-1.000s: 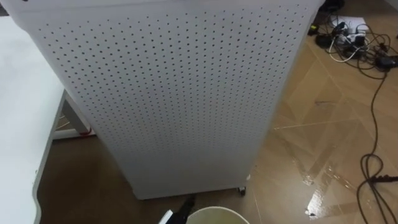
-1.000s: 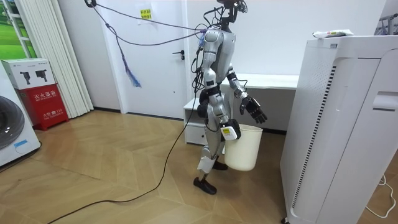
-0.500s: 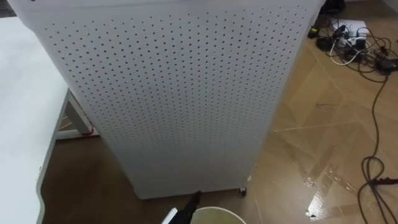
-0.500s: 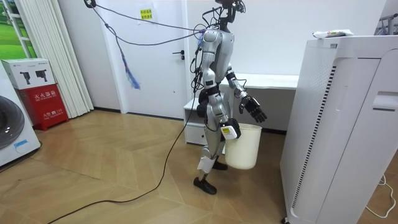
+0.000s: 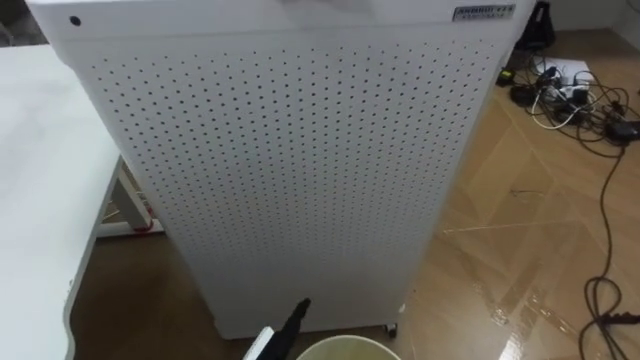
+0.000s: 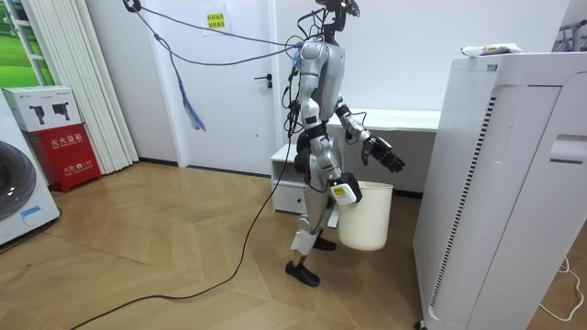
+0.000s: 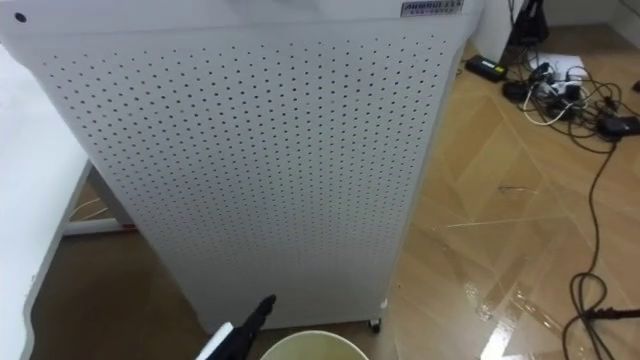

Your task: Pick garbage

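Note:
A crumpled white wrapper (image 6: 491,49) lies on top of a tall white perforated cabinet (image 5: 300,170). I stand close in front of that cabinet, facing it. My left hand (image 6: 381,153) is raised at waist height with its fingers straight, reaching toward the cabinet. Its dark fingertips (image 5: 298,315) show at the bottom of the left eye view. My right hand (image 6: 341,192) hangs at my side, shut on a white bucket (image 6: 367,220). The bucket's rim (image 5: 345,348) shows just below the cabinet's foot.
A white table (image 5: 40,200) stands at my left, close to the cabinet. A tangle of dark cables and plugs (image 5: 575,80) lies on the wooden floor at the right. A washing machine (image 6: 18,192) and a red box (image 6: 66,156) stand at the room view's left.
My left hand has risen and reached further toward the cabinet. The bucket has swung forward a little. The eye view has tilted up, so the cabinet's top edge now shows.

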### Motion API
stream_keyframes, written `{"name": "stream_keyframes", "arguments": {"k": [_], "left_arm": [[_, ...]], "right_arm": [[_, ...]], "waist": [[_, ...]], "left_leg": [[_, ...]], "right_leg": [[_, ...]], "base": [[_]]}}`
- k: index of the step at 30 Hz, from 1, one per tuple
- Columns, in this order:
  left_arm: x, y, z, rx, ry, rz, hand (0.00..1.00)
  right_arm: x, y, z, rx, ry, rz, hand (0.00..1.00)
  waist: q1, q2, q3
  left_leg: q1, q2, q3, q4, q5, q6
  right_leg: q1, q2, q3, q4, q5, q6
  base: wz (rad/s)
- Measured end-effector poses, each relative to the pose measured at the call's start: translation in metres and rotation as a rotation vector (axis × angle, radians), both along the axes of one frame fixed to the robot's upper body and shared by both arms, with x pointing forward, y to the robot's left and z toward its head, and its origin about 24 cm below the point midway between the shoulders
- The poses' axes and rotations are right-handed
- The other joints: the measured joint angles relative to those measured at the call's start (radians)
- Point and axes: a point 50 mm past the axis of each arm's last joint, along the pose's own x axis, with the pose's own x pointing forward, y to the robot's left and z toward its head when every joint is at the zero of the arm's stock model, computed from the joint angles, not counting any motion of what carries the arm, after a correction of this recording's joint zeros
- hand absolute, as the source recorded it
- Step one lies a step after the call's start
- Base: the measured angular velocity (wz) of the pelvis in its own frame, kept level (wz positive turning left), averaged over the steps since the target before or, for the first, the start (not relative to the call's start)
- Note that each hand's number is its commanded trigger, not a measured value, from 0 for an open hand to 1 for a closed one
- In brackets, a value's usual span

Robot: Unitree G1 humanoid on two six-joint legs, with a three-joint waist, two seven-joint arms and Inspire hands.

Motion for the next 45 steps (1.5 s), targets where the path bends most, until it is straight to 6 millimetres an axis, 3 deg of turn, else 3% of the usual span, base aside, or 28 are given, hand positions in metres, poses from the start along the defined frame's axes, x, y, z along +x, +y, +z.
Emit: {"name": "stream_keyframes", "arguments": {"k": [5, 11, 14, 18, 23, 26, 28, 31, 33, 35, 38, 41, 45], "left_arm": [[0.008, 0.008, 0.014, 0.031, -0.118, 0.082, 0.00], [0.009, 0.015, 0.016, 0.069, -0.146, 0.112, 0.00], [0.011, 0.019, 0.020, 0.087, -0.176, 0.138, 0.00], [0.012, 0.019, 0.023, 0.098, -0.198, 0.144, 0.00], [0.015, 0.012, 0.046, 0.051, -0.315, 0.165, 0.00], [0.018, 0.016, 0.053, 0.057, -0.365, 0.211, 0.00], [0.020, 0.021, 0.057, 0.091, -0.400, 0.231, 0.00], [0.026, 0.026, 0.079, 0.125, -0.527, 0.273, 0.00], [0.029, 0.028, 0.095, 0.108, -0.605, 0.318, 0.00], [0.032, 0.029, 0.120, 0.067, -0.740, 0.359, 0.00], [0.029, 0.029, 0.143, 0.075, -0.892, 0.379, 0.00], [0.028, 0.030, 0.153, 0.088, -0.952, 0.387, 0.00], [0.026, 0.030, 0.160, 0.118, -1.003, 0.386, 0.00]], "right_arm": [[-0.001, -0.002, 0.000, -0.013, -0.009, 0.009, 1.00], [-0.009, -0.003, -0.003, -0.020, 0.012, 0.019, 1.00], [-0.016, -0.003, -0.005, -0.020, 0.030, 0.014, 1.00], [-0.022, -0.004, -0.007, -0.030, 0.046, 0.030, 1.00], [-0.025, -0.009, -0.007, -0.052, 0.051, 0.044, 1.00], [-0.023, -0.009, -0.005, -0.068, 0.042, 0.074, 1.00], [-0.022, -0.011, -0.005, -0.081, 0.039, 0.089, 1.00], [-0.023, -0.012, -0.005, -0.079, 0.041, 0.081, 1.00], [-0.024, -0.014, -0.005, -0.085, 0.042, 0.065, 1.00], [-0.025, -0.020, -0.005, -0.098, 0.045, 0.026, 1.00], [-0.028, -0.021, -0.007, -0.106, 0.061, 0.006, 1.00], [-0.028, -0.021, -0.007, -0.103, 0.060, -0.001, 1.00], [-0.029, -0.021, -0.007, -0.109, 0.063, -0.004, 1.00]], "waist": [[-0.001, -0.001, -0.0003], [0.002, -0.011, -0.0016], [0.021, -0.014, -0.0007], [0.021, -0.012, -0.0010], [0.022, -0.008, -0.0001], [0.029, -0.009, 0.0001], [0.029, 0.004, -0.0005], [0.016, 0.007, -0.0017], [0.010, 0.000, 0.0042], [-0.002, 0.001, 0.0044], [0.021, -0.015, 0.0013], [0.021, -0.026, -0.0025], [0.026, -0.022, -0.0034]], "left_leg": [[0.033, -0.001, 0.000, -0.019, -0.001, -0.004], [0.056, 0.002, -0.007, -0.024, -0.007, -0.013], [0.055, 0.025, -0.008, 0.019, -0.027, -0.025], [0.057, 0.046, -0.017, 0.049, -0.045, -0.039], [0.047, 0.061, -0.039, 0.099, -0.058, -0.054], [0.037, 0.065, -0.074, 0.174, -0.059, -0.056], [0.009, 0.077, -0.112, 0.244, -0.059, -0.056], [-0.007, 0.078, -0.161, 0.251, -0.054, -0.064], [-0.020, 0.074, -0.175, 0.246, -0.049, -0.072], [-0.032, 0.038, -0.185, 0.143, -0.030, -0.086], [0.008, 0.012, -0.167, 0.082, -0.017, -0.071], [0.009, -0.004, -0.173, 0.083, -0.019, -0.067], [0.028, -0.022, -0.175, 0.084, -0.024, -0.060]], "right_leg": [[0.026, 0.002, 0.004, -0.008, 0.000, 0.000], [0.045, 0.007, 0.004, -0.014, 0.000, 0.000], [0.049, 0.022, 0.003, -0.004, -0.005, -0.010], [0.060, 0.040, -0.002, 0.008, -0.015, -0.024], [0.056, 0.050, -0.009, 0.048, -0.043, -0.040], [0.060, 0.053, 0.000, 0.095, -0.074, -0.056], [0.060, 0.060, 0.002, 0.112, -0.084, -0.071], [0.065, 0.074, -0.005, 0.111, -0.088, -0.085], [0.072, 0.073, -0.004, 0.110, -0.088, -0.092], [0.068, 0.073, 0.032, 0.109, -0.092, -0.091], [0.060, 0.057, 0.044, 0.106, -0.101, -0.078], [0.071, 0.042, 0.027, 0.101, -0.107, -0.068], [0.091, 0.025, 0.027, 0.099, -0.115, -0.055]], "base": [[-0.02], [-0.02], [-0.17], [-0.02], [0.02], [-0.11], [-0.10], [0.14], [0.19], [0.29], [-0.09], [0.09], [0.01]]}}
